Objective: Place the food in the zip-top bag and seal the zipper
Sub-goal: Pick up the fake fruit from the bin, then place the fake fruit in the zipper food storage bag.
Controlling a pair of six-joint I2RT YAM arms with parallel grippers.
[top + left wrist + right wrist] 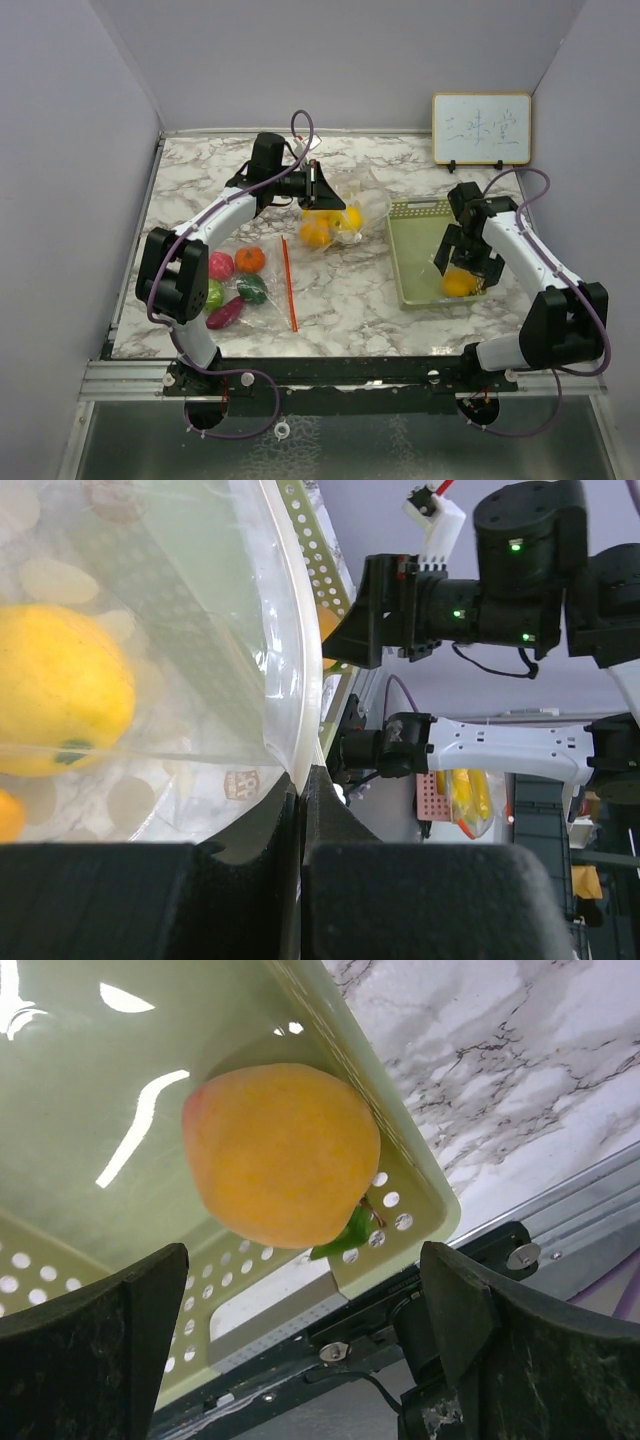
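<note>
A clear zip-top bag (345, 205) lies at mid-table with a yellow fruit (351, 220) and an orange one (315, 232) inside. My left gripper (330, 197) is shut on the bag's edge. In the left wrist view the film (270, 680) runs into the closed fingertips (302, 780), and the yellow fruit (55, 700) shows through it. An orange peach (280, 1155) sits in the near corner of the pale green basket (420, 1180). My right gripper (305, 1260) hangs open just above it, a finger on each side, touching nothing.
Left of centre lie food pieces in another clear bag: pink-red (221, 265), orange (250, 259), green (213, 295), dark green (252, 290), purple-red (226, 312). A thin red strip (290, 283) lies beside them. The basket (405, 250) stands at the right, a whiteboard (481, 128) behind it.
</note>
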